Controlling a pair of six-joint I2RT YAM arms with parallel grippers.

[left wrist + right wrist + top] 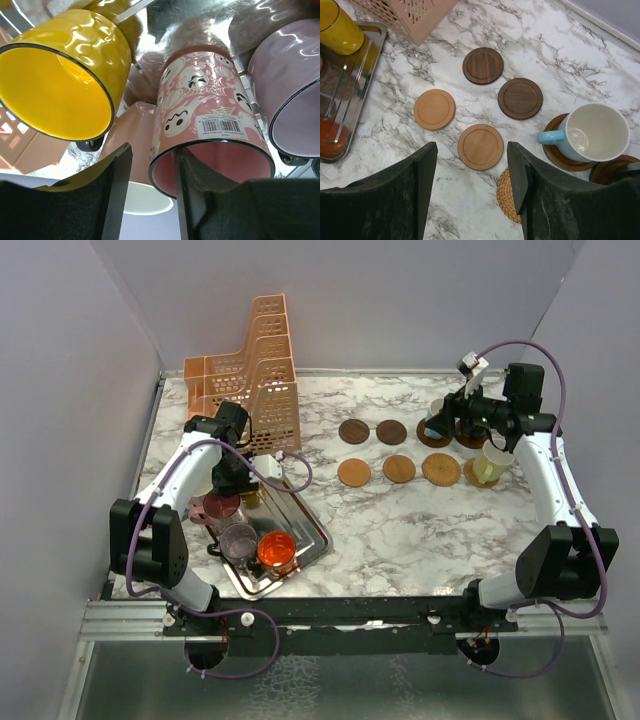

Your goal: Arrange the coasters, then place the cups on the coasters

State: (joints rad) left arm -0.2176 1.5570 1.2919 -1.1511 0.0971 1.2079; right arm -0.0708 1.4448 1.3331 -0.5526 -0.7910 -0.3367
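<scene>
Four cups (277, 550) sit in the silver tray (318, 536), lower left of the top view. Left wrist view: the left claw (152, 200), narrow, straddles the rim of the pink cup (210, 125), not yet pinching. Right wrist view: the right claw (470, 190) gapes wide and empty above coasters (480, 146) on the bench (560, 45); a blue cup (597, 132) stands on one.

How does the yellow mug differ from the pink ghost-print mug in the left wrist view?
The yellow mug is plain with a dimpled glaze; the pink mug carries white ghosts and a barcode sticker. The left gripper straddles the pink mug's wall, one finger inside its mouth; the yellow mug sits clear of both fingers. Shared: glossy finish, thin dark rim.
</scene>
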